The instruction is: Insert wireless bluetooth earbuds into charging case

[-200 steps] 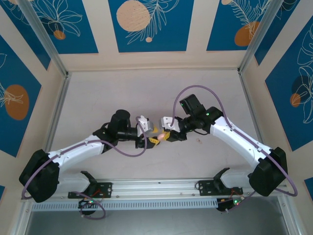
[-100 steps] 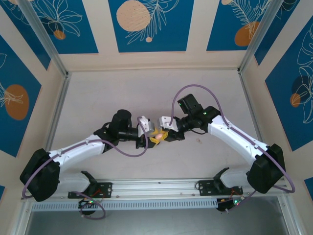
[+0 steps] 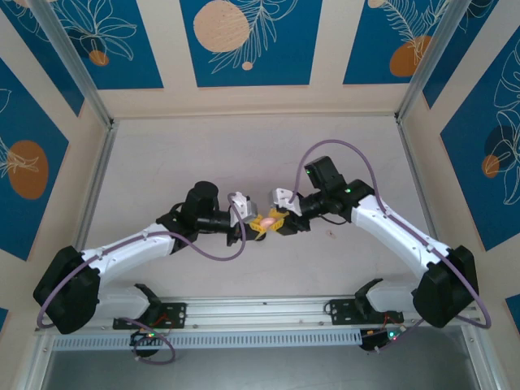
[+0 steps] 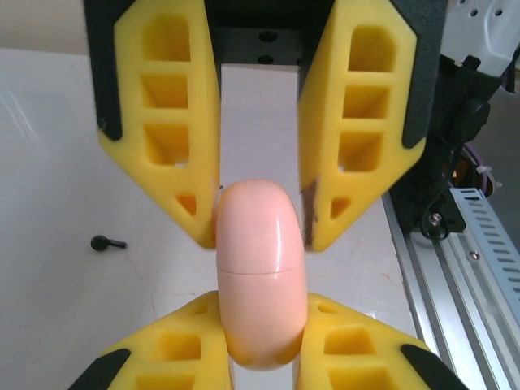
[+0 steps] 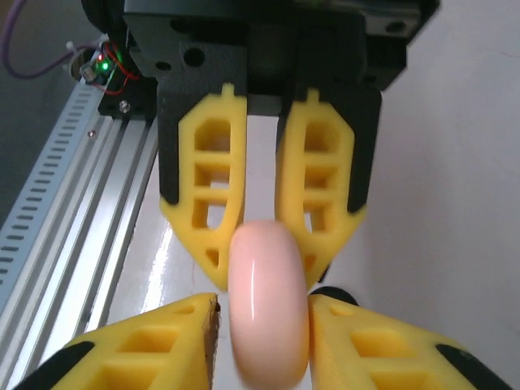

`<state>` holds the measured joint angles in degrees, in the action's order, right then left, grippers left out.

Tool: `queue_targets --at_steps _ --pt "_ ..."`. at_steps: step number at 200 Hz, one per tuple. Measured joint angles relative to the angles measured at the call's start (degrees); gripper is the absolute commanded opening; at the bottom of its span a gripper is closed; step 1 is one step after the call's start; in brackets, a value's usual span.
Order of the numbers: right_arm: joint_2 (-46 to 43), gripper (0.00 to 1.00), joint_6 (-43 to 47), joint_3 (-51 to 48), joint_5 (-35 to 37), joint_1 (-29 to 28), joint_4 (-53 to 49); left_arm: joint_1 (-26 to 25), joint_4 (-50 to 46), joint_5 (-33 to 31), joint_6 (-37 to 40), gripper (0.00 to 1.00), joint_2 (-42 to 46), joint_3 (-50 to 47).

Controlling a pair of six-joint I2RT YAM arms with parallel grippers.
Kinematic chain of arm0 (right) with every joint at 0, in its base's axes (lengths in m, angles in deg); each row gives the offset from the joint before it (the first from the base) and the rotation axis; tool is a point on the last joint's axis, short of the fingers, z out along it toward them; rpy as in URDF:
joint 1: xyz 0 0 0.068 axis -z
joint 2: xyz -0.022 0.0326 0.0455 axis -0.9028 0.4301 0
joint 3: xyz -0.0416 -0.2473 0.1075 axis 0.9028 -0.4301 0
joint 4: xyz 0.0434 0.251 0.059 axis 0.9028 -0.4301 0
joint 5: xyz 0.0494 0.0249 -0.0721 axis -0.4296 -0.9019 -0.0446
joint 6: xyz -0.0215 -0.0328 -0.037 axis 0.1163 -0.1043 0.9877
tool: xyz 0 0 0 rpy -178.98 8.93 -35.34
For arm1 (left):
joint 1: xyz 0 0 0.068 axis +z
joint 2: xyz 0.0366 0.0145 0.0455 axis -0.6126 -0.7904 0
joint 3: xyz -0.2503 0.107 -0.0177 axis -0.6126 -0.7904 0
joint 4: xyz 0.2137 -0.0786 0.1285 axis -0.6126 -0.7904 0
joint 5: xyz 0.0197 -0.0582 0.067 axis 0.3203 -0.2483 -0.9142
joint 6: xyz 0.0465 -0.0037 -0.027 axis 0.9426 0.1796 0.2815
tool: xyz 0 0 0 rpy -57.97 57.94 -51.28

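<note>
A pale-pink, rounded, flattish shell (image 3: pixel 266 220) with a lid-like seam across it hangs above mid-table between both grippers. My left gripper (image 4: pixel 260 307) is shut on one end of the shell (image 4: pixel 260 244), its yellow pads tight on both sides. From the opposite side my right gripper (image 5: pixel 262 302) flanks the shell (image 5: pixel 268 276) with its jaws slightly parted, a thin gap at one pad. One tiny black earbud (image 4: pixel 106 242) lies on the table. A dark round thing (image 5: pixel 331 292) peeks out behind my right finger; I cannot tell if it is the charging case.
A tiny pinkish ring (image 3: pixel 330 233) lies on the table just right of the grippers. The aluminium rail (image 3: pixel 260 309) runs along the near edge, and patterned walls close in the back and sides.
My left gripper has closed onto the pink shell. My right gripper's jaws have loosened on it, and the right arm has shifted slightly to the right.
</note>
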<state>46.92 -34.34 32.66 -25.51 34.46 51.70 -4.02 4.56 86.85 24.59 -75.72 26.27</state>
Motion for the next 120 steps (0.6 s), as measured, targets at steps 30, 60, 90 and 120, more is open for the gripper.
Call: queue_targets --at_steps 30,60,90,120 --pt "-4.96 0.44 -2.64 -4.72 -6.86 5.88 2.82 -0.02 3.02 0.33 -1.25 0.16 0.0 -0.02" --pt "-5.92 0.46 -4.02 -6.1 -11.78 7.8 4.48 -0.02 5.92 1.2 -2.4 0.15 -0.28 -0.04" --pt "-5.49 0.47 -4.85 -6.14 -14.05 7.87 5.33 -0.02 7.56 2.25 -3.48 0.15 -0.98 -0.04" --pt "-3.52 0.46 -5.09 -6.05 -15.5 7.72 5.95 -0.02 8.59 2.73 -4.15 0.15 -1.09 -0.2"
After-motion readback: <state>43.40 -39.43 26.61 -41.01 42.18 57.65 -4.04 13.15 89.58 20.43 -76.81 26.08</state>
